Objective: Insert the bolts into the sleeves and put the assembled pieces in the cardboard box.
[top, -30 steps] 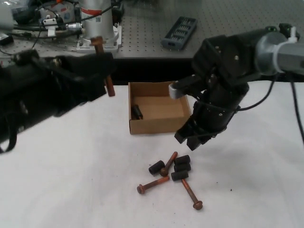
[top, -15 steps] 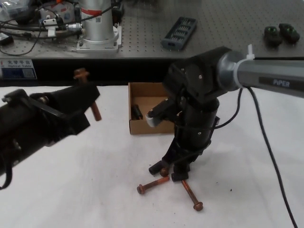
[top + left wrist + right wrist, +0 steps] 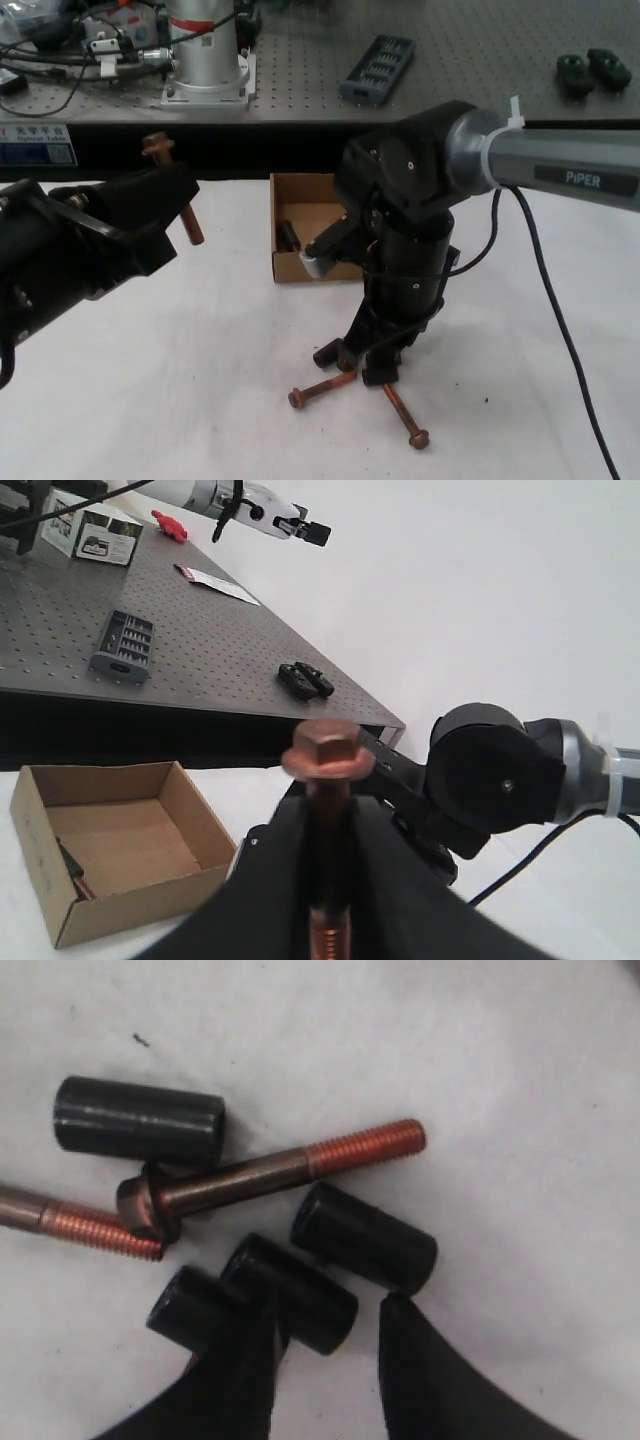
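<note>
Bench: white cloth over the bench (image 3: 150, 400), with a dark perforated table running behind it at the far side of the cardboard box.
Cardboard box: the cardboard box (image 3: 290, 265) sat open-topped toward the back of the cloth, and everything below is placed off it.
Inside the box: one dark piece (image 3: 289, 236) lay against the box's left wall. The left wrist view showed a bit of copper on it.
Left gripper: the left gripper (image 3: 328, 830) was up off the cloth, out to the left of the box, clamped tight on a copper bolt (image 3: 325, 810). The bolt stood roughly upright, hex head on top and clear of the fingers.
Right gripper: the right gripper (image 3: 330, 1310) was down low on the near side of the box, right over the loose parts. Fingers were parted with nothing clamped, and the end of one sleeve poked in between them.
Sleeves: four black sleeves (image 3: 365, 1238) lay on their sides in a tight cluster just in front of the box, under that gripper.
Loose bolts: three loose bolts (image 3: 320, 388) were on the cloth with the sleeves. One lay in among the cluster, the other two a bit farther from the box.
</note>
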